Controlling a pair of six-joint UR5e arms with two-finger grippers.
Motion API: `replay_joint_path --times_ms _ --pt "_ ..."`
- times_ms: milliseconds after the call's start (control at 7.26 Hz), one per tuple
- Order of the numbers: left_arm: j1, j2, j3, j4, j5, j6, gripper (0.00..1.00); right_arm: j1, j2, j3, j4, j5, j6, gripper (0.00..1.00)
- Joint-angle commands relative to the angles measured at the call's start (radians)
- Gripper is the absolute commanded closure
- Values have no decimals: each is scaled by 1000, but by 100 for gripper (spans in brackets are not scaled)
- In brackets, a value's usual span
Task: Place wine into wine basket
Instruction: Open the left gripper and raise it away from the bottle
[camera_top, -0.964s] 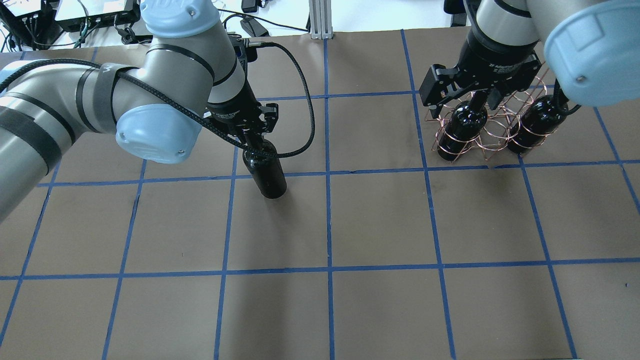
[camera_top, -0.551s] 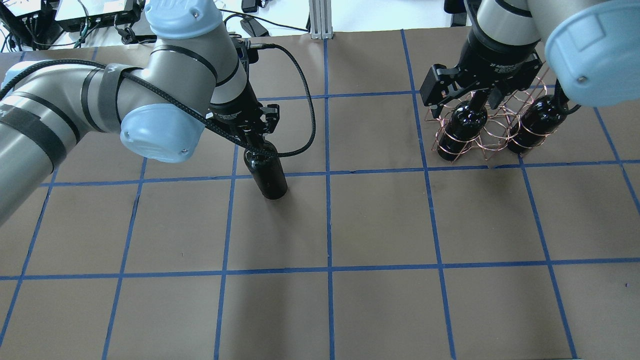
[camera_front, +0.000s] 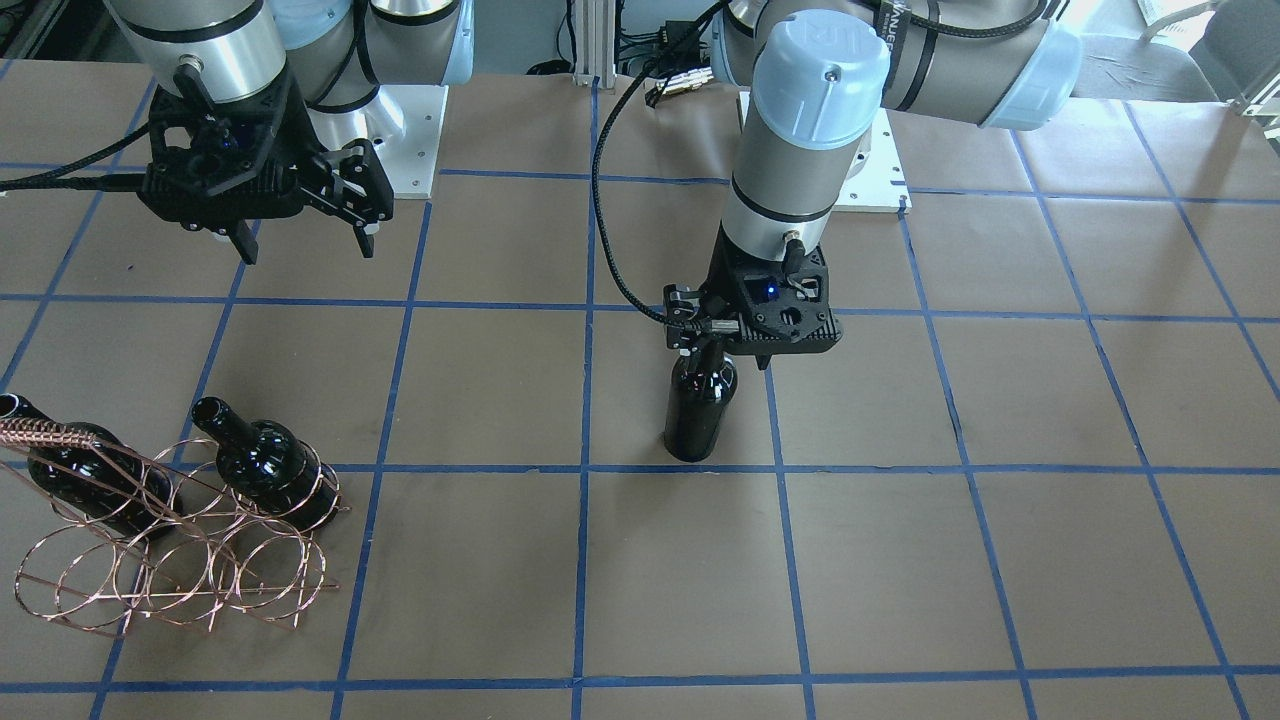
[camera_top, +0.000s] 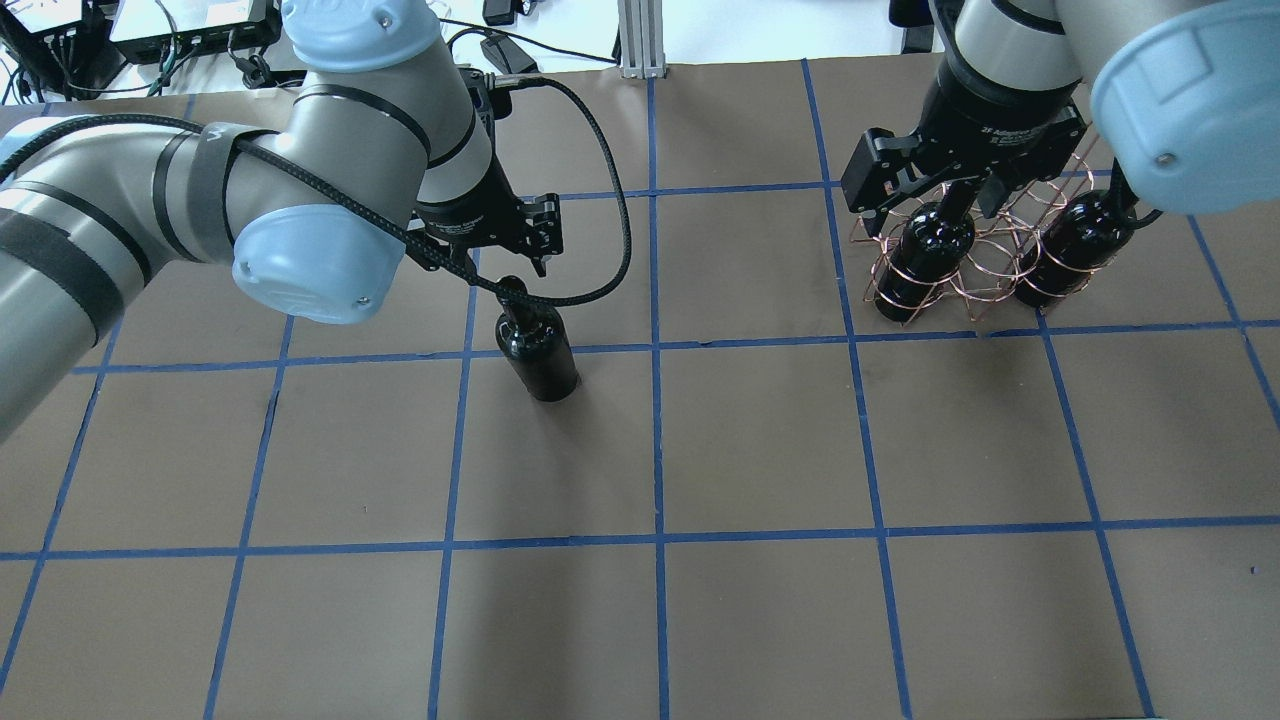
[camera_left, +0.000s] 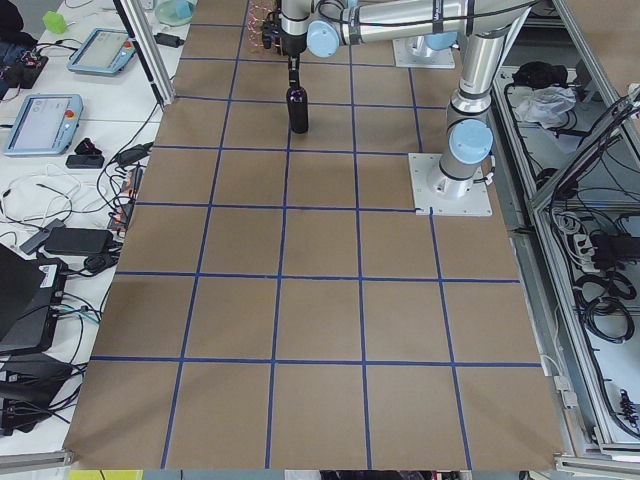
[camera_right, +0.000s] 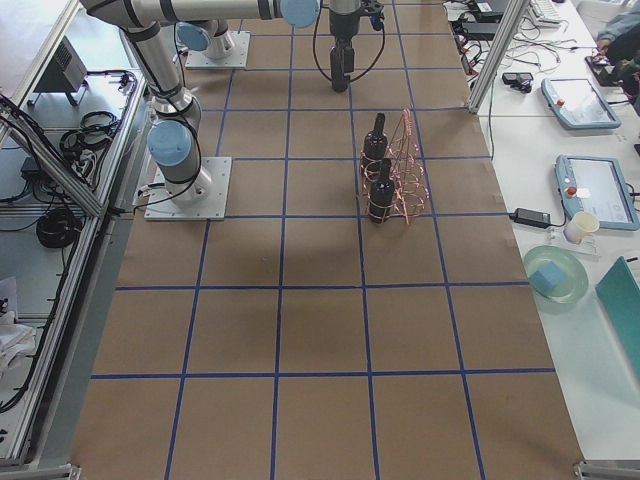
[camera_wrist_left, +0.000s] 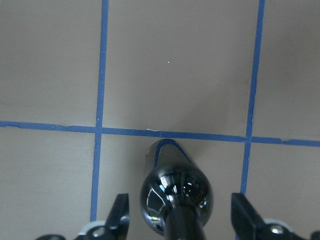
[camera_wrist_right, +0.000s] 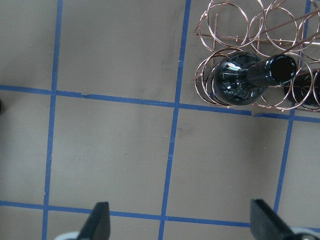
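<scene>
A glossy black wine bottle (camera_top: 540, 355) stands upright on the brown table, apart from the wine basket. My left gripper (camera_top: 515, 262) is open just over it. In the left wrist view the fingers (camera_wrist_left: 121, 212) stand to either side of the bottle's neck (camera_wrist_left: 182, 227) with gaps between. The copper wire wine basket (camera_top: 985, 275) sits at the far right with two other bottles (camera_front: 265, 460) (camera_front: 70, 470) leaning in its rings. Above the table beside the basket, my right gripper (camera_front: 300, 235) hangs wide open and holds nothing.
Blue tape lines divide the brown table (camera_top: 760, 450) into squares. The arms' white base plates (camera_front: 410, 130) lie at the robot's side. Tablets and cables lie on the side benches (camera_left: 60, 110) off the table.
My left gripper has opened off the bottle's neck. The bottle stays standing on the table. The right arm has not moved.
</scene>
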Motion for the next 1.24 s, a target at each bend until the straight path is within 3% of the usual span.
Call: replay_joint_path --times_ms 0,276,413,964,1102 --pt "16 12 39 -28 1 -18 0 2 -5 -1 -2 -1 0 0" --pt "98 12 159 -150 0 9 0 17 -15 -14 -70 -6 0 0" --pt "173 9 187 -160 -8 128 0 18 -20 -15 -68 -16 -2 0" --pt "445 7 193 -167 -4 432 0 29 -20 -21 -46 -9 20 0" --pt "480 -5 193 -167 -2 478 0 104 -12 -24 -37 -21 156 1"
